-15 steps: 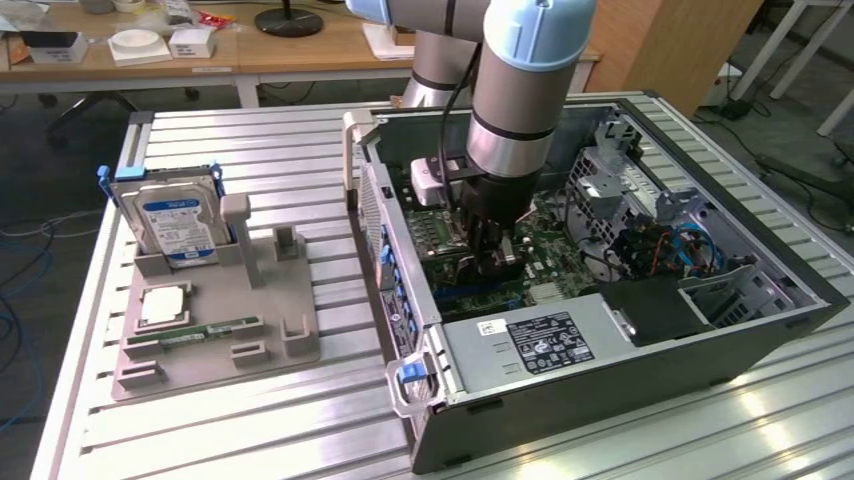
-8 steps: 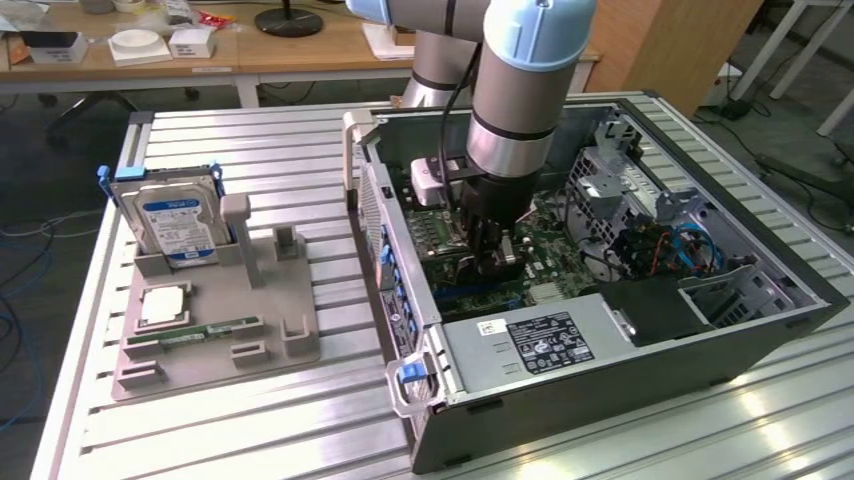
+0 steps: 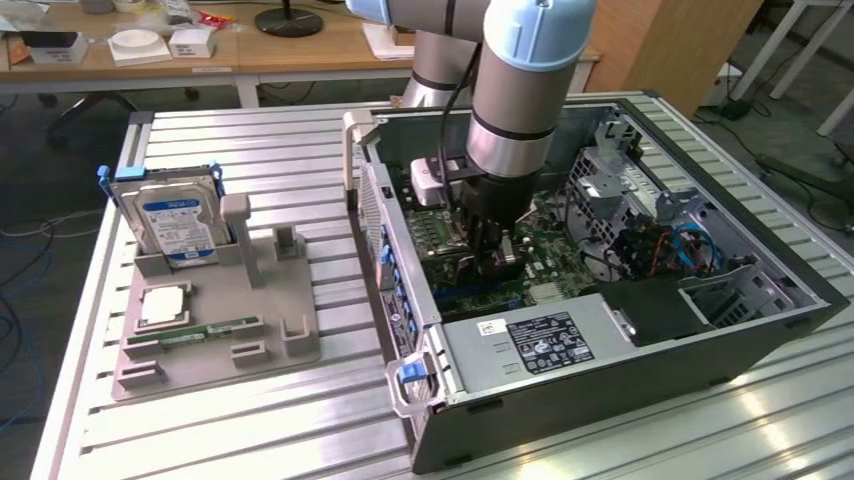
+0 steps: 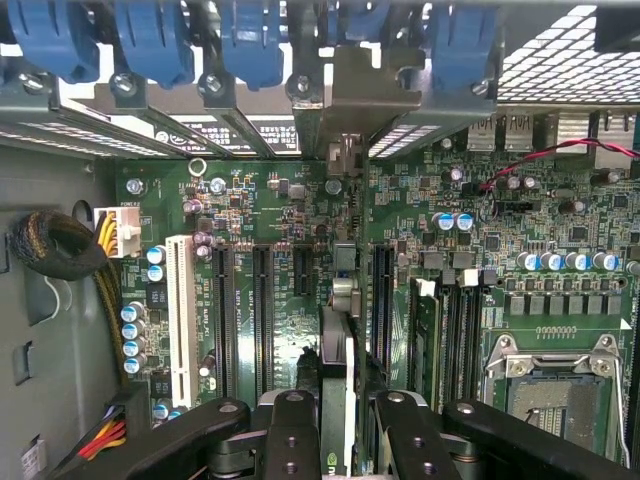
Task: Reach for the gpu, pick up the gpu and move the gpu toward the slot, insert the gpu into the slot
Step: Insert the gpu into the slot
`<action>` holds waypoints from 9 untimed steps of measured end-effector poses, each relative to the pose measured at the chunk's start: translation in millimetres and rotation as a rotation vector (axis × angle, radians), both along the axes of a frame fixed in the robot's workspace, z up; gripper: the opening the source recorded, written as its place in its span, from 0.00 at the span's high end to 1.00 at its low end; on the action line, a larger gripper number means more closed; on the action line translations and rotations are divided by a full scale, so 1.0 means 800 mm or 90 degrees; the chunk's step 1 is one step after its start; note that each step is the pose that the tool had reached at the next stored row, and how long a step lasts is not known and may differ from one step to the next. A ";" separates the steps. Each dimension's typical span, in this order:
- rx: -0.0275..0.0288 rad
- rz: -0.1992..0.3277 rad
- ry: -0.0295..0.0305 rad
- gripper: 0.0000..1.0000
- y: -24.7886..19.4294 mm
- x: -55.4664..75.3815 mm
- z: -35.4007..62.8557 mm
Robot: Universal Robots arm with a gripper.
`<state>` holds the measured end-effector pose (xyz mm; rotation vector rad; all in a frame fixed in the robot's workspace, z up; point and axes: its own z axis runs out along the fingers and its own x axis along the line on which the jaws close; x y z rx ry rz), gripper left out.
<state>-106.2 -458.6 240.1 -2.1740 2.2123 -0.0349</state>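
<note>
Exterior view: a grey robot arm reaches down into an open computer case [image 3: 747, 300] lying on a slatted metal table [image 3: 240, 440]. Its gripper [image 3: 491, 262] sits low over the green motherboard [image 3: 561, 262]. To the exterior view's left, a grey holder [image 3: 220, 330] carries an upright hard drive [image 3: 171, 215].

Wrist view: the black fingers [image 4: 290, 435] are closed on the gpu [image 4: 338, 400], seen edge-on and standing upright between them. The card's silver bracket [image 4: 345, 100] reaches the case's rear wall, among blue clips [image 4: 150, 40]. The card sits over the motherboard's black expansion slots [image 4: 262, 310].
</note>
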 end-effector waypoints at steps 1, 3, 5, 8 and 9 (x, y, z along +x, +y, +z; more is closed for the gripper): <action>0.0000 0.000 0.0000 0.73 0.0000 0.000 0.000; -0.0001 0.000 -0.0001 0.73 -0.0001 -0.002 0.000; 0.0000 0.000 -0.0002 0.73 0.0000 -0.003 0.001; 0.0003 0.000 -0.0002 0.73 0.0000 -0.004 0.001; 0.0004 0.000 -0.0001 0.73 0.0000 -0.004 0.001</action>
